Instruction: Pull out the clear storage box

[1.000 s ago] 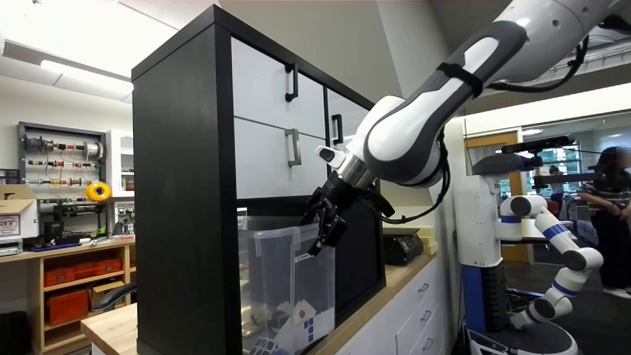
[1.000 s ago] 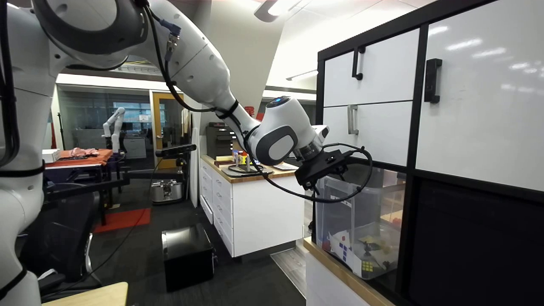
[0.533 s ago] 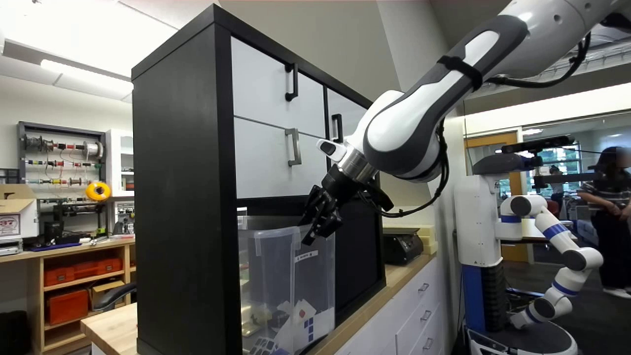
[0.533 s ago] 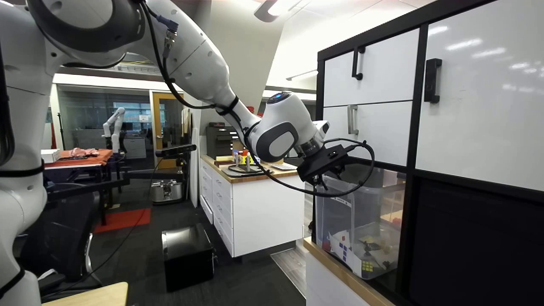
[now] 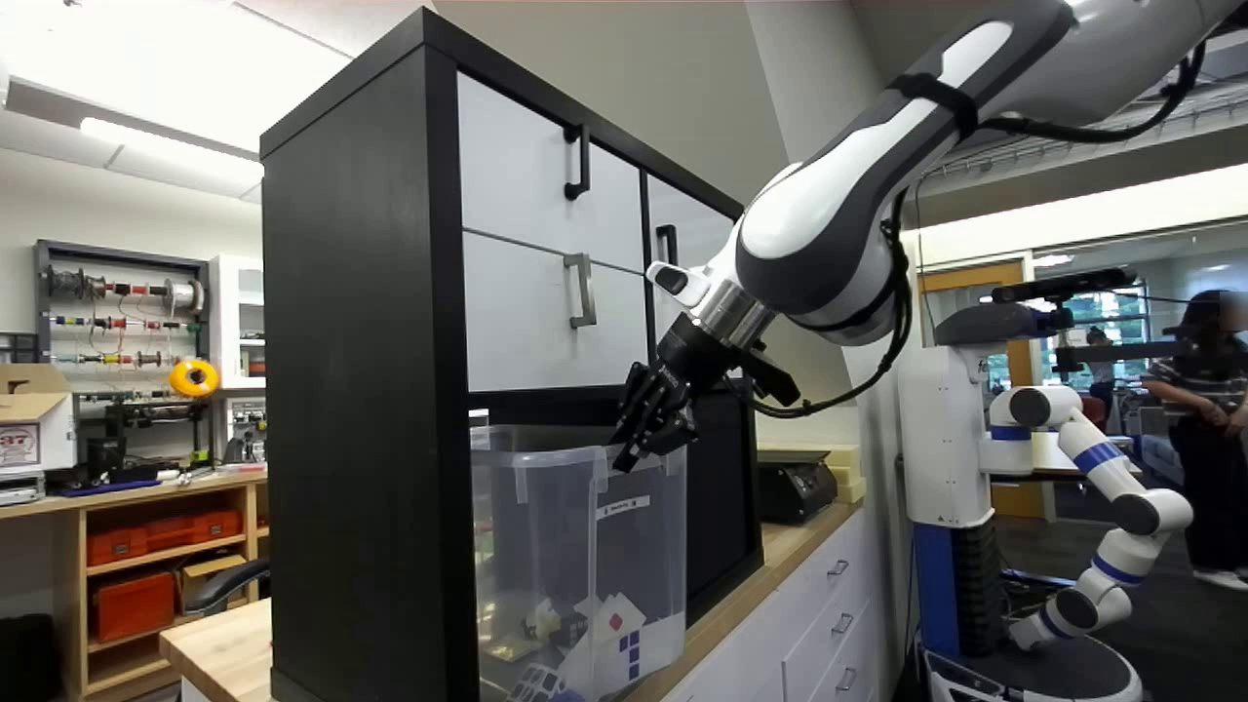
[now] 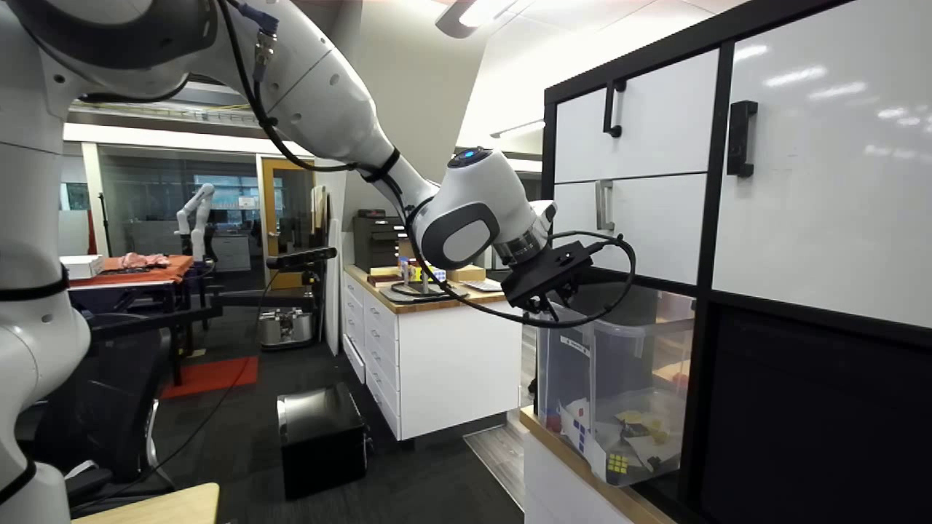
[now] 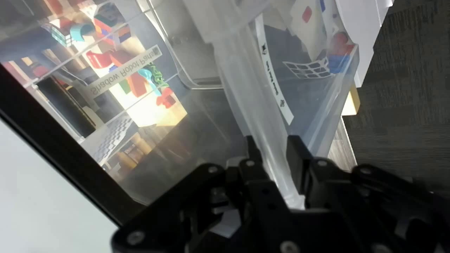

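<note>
Over the front rim (image 7: 255, 105) of the box (image 5: 585, 561), the pincer (image 7: 273, 146) is clamped, its jaws slightly apart with plastic filling the gap, one inside the box, one outside. The rim looks thick and stiff, likely the best place to hold; the walls (image 5: 546, 561) seem thin and may bow. Just below is the label (image 5: 622, 507). Low inside lie loose pieces (image 6: 644, 422), a cube (image 6: 617, 463) among them, so the load is probably modest, apt to shift rather than break. The box stands low in the cabinet (image 5: 356, 341), its front just proud of it. Smooth plastic could slip, so a slow, level pull over the counter (image 5: 721, 624) suits.
</note>
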You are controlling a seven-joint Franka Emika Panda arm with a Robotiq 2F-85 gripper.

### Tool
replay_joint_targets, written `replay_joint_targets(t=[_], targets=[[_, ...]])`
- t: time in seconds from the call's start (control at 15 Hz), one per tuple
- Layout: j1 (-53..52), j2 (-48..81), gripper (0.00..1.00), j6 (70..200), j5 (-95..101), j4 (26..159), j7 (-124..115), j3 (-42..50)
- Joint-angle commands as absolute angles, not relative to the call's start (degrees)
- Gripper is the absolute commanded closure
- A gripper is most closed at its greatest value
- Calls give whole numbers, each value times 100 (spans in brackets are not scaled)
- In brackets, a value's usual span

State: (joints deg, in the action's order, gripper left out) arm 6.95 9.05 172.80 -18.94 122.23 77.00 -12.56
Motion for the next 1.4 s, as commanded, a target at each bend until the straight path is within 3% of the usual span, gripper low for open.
replay_joint_targets(t=[0.0, 0.8, 0.87, 0.93, 1.07, 1.33], targets=[[970, 84, 94, 17047, -2423, 12996, 8289, -1425], [799, -1111, 93, 16735, -3161, 14169, 9221, -1173], [802, -1159, 83, 16721, -3146, 14219, 9223, -1166], [815, -1204, 53, 16685, -3100, 14256, 9183, -1164], [803, -1272, 46, 16656, -3097, 14295, 9171, -1146], [816, -1409, 20, 16426, -3024, 14286, 9060, -1116]])
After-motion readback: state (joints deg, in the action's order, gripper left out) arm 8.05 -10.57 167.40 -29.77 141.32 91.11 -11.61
